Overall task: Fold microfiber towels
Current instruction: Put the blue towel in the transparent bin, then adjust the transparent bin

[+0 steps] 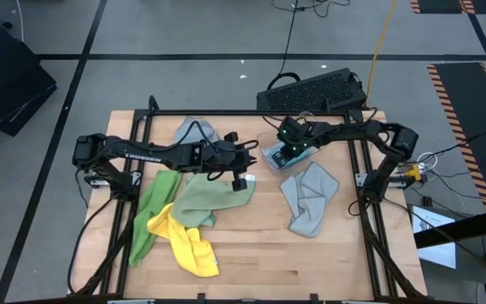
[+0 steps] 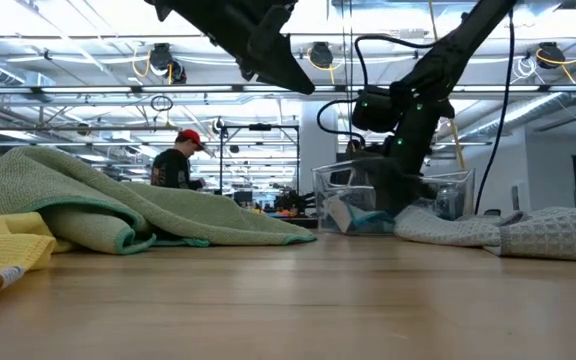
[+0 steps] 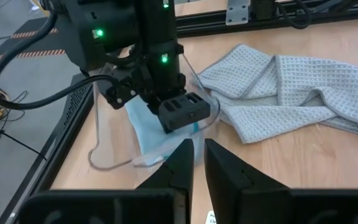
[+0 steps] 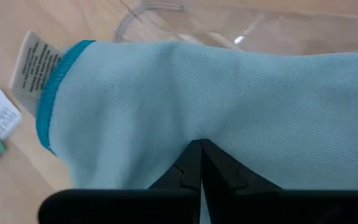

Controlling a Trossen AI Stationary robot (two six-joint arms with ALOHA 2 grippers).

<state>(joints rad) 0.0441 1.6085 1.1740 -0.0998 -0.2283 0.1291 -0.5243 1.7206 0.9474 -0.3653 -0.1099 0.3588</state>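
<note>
A light blue towel (image 4: 185,93) lies in a clear plastic bin (image 1: 278,158) at the table's far middle. My right gripper (image 4: 199,163) reaches down into the bin and is shut on it; this also shows in the left wrist view (image 3: 185,112). My left gripper (image 3: 197,163) hangs slightly open and empty above the table's middle (image 1: 245,179), pointing at the bin. A grey towel (image 1: 310,198) lies crumpled at the right, a second grey one (image 1: 197,131) at the far edge. Sage green (image 1: 201,198), bright green (image 1: 150,215) and yellow (image 1: 191,243) towels lie heaped at the left. My right gripper has the light blue towel's upper surface (image 4: 197,134) at its shut fingertips, coming from above and pointing down into the bin. Its own fingers hide how much cloth is between them. The towel lies in the bin, its teal-hemmed corner with a label (image 4: 42,68) below the rim.
Black frame rails run along the table's far edge and sides (image 1: 226,111). A black box lies beyond the far edge. Bare wood shows at the near middle (image 1: 310,262). A person in a red cap (image 2: 180,160) is in the room beyond.
</note>
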